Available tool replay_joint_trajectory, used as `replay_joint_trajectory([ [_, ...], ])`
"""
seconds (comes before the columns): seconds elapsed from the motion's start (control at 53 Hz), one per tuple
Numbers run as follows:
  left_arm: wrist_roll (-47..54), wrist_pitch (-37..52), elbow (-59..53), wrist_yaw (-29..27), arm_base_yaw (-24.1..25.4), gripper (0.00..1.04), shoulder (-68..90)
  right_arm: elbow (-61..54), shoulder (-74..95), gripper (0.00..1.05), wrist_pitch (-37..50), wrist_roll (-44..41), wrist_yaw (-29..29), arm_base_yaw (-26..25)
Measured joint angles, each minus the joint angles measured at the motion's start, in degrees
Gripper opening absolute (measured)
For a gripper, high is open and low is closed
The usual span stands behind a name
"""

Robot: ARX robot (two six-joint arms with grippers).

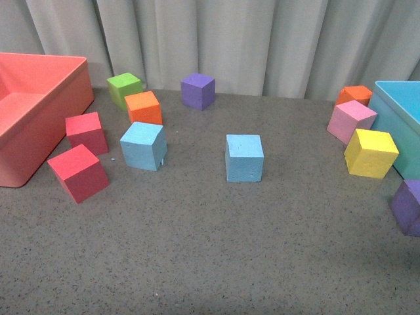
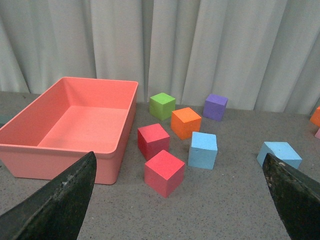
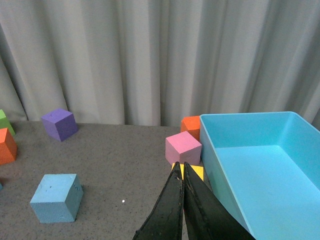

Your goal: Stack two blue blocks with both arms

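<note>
While neither arm enters the front view, each wrist view shows its own pincer

- Item: left gripper, fingers spread wide, nothing between them, facing the left cluster of cubes
- Item: right gripper, tips pressed together, nothing pinched, pointing toward the yellow cube beside the turquoise bin
- Item: left blue block, on the grey table, just in front of the orange cube, with two red cubes to its left
- Item: middle blue block, standing alone at mid-table, well apart from the left one, unstacked
- Item: coral bin, far left
- Item: green cube and purple cube, far side, near the curtain
- Item: pink cube, right, next to the turquoise bin; possibly touching it, though the angle leaves this unclear
</note>
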Motion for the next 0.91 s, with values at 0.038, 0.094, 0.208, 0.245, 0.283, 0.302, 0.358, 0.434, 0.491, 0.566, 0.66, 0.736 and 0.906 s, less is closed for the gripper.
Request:
replay_joint_trajectory([
  [0.038, 0.0, 0.0, 0.0, 0.0, 0.0, 0.98, 0.0, -1.0, -1.9, 0.01, -0.9, 0.0, -0.4, -0.3],
  [0.094, 0.0, 0.0, 0.0, 0.0, 0.0, 0.98, 0.0, -2.1, -4.2, 0.01, -2.1, 0.0, -0.7, -0.7],
  [0.208, 0.0, 0.0, 0.0, 0.0, 0.0, 0.98, 0.0, -4.7, -10.8, 0.01, -6.3, 0.0, -4.9, -4.2],
  [0.245, 0.0, 0.0, 0.0, 0.0, 0.0, 0.98, 0.0, -5.4, -13.1, 0.01, -7.9, 0.0, -4.9, -5.1],
  [0.283, 0.0, 0.0, 0.0, 0.0, 0.0, 0.98, 0.0, -6.0, -15.6, 0.01, -9.6, 0.0, -4.9, -5.4],
  [0.302, 0.0, 0.0, 0.0, 0.0, 0.0, 0.98, 0.0, -6.3, -16.5, 0.01, -10.3, 0.0, -5.0, -5.4],
  [0.358, 0.0, 0.0, 0.0, 0.0, 0.0, 0.98, 0.0, -6.8, -18.9, 0.01, -12.0, 0.0, -5.2, -5.4],
  [0.434, 0.0, 0.0, 0.0, 0.0, 0.0, 0.98, 0.0, -7.6, -22.6, 0.01, -15.0, 0.0, -5.3, -5.4],
  [0.491, 0.0, 0.0, 0.0, 0.0, 0.0, 0.98, 0.0, -8.0, -24.9, 0.01, -16.8, 0.0, -5.3, -5.4],
  [0.566, 0.0, 0.0, 0.0, 0.0, 0.0, 0.98, 0.0, -8.5, -28.1, 0.01, -19.5, 0.0, -5.3, -5.4],
  [0.66, 0.0, 0.0, 0.0, 0.0, 0.0, 0.98, 0.0, -8.9, -31.7, 0.01, -22.6, 0.0, -5.3, -5.4],
  [0.736, 0.0, 0.0, 0.0, 0.0, 0.0, 0.98, 0.0, -9.2, -34.7, 0.01, -25.2, 0.0, -5.3, -5.4],
  [0.906, 0.0, 0.0, 0.0, 0.0, 0.0, 0.98, 0.0, -9.6, -41.9, 0.01, -31.7, 0.0, -5.3, -5.4],
])
